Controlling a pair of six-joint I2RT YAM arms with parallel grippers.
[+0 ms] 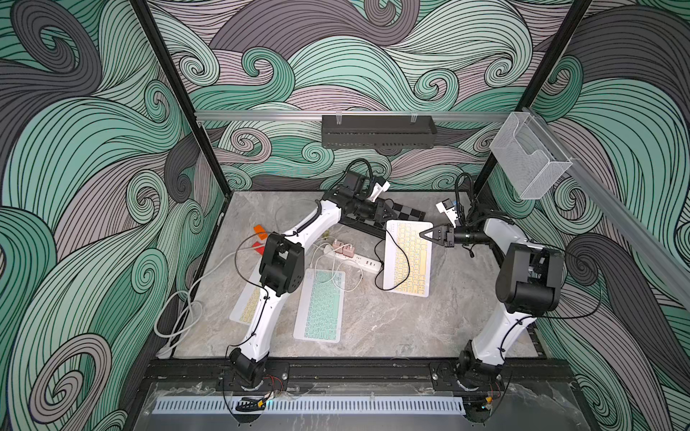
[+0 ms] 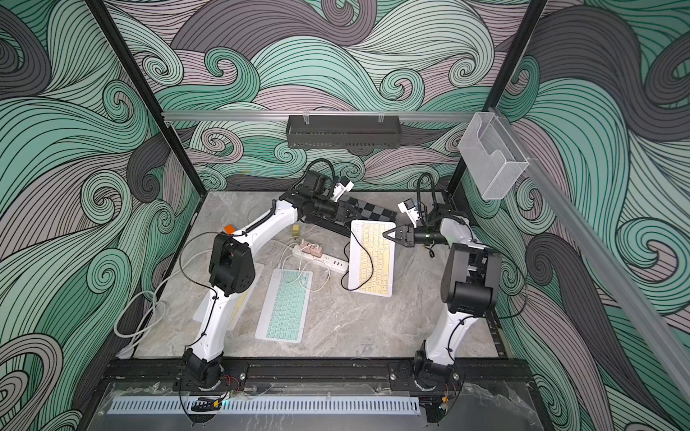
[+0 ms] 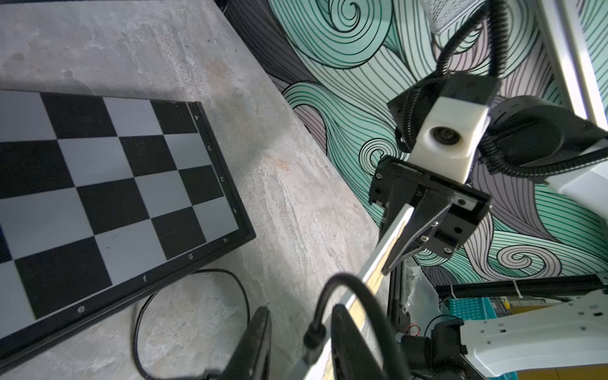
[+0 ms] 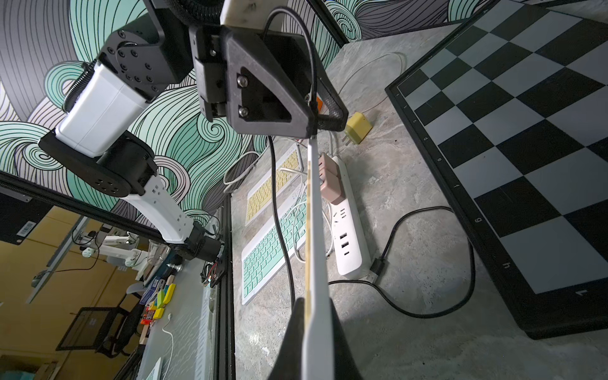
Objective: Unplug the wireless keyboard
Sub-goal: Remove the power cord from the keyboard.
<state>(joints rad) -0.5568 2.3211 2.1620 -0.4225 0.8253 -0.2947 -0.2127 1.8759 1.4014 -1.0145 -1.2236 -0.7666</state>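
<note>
beside the yellow keyboard lie a power strip and chessboard.

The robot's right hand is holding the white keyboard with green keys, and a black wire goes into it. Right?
Not quite. The right hand holds the white keyboard with yellow keys, as both top views show; the white keyboard with green keys lies flat on the grey marble table. The black wire does go into the held keyboard.
</note>
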